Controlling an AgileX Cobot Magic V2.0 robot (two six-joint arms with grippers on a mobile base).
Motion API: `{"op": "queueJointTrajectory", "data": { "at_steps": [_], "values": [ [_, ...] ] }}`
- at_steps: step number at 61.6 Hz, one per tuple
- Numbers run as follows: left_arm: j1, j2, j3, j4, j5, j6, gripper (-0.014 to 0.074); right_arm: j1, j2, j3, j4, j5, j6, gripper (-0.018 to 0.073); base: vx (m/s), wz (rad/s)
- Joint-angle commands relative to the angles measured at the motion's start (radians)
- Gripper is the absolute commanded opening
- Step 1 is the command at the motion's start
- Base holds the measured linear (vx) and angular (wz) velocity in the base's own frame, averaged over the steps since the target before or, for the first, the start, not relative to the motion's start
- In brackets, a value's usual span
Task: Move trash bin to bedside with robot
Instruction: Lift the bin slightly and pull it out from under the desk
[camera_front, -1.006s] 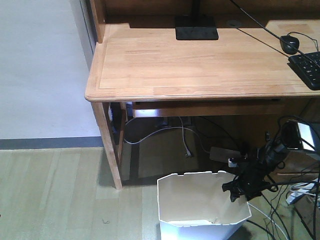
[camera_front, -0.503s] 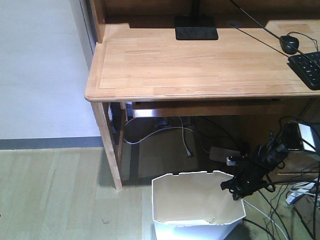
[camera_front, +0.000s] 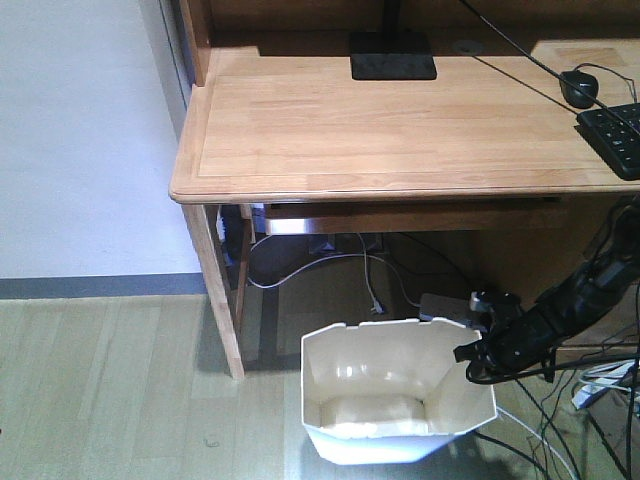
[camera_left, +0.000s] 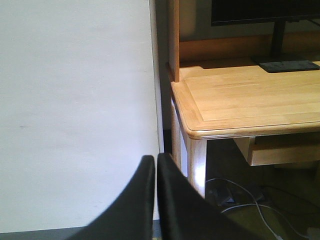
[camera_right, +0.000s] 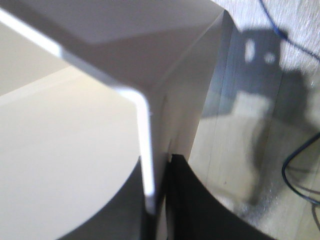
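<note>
Floor (camera_front: 100, 400) by desk (camera_front: 400, 130): right claw (camera_front: 470, 355) pinching trash bin (camera_front: 370, 445) rim, left claw (camera_left: 156, 170) pressed together

We list the trash bin (camera_front: 372, 446): white outside, cream within. We note the tabletop (camera_front: 400, 125) in light grained wood, the right pincer (camera_front: 477, 357) black.

Probably a home study: wooden desk (camera_front: 400, 120), keyboard (camera_front: 615, 135), monitor stand (camera_front: 392, 58), floor cables (camera_front: 360, 270).

Wooden desk (camera_front: 380, 130); monitor base (camera_front: 392, 55), mouse (camera_front: 578, 87), keyboard (camera_front: 615, 135) on top; cables (camera_front: 330, 262) beneath.
</note>
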Motion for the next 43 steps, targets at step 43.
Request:
{"op": "queueJointTrajectory", "data": {
  "at_steps": [43],
  "values": [
    [-0.002,-0.014,0.019,-0.004,-0.068,0.000,-0.0006,-0.024,-0.654,0.458,0.291,0.380,-0.304,-0.0006,0.00,0.00]
  ]
}}
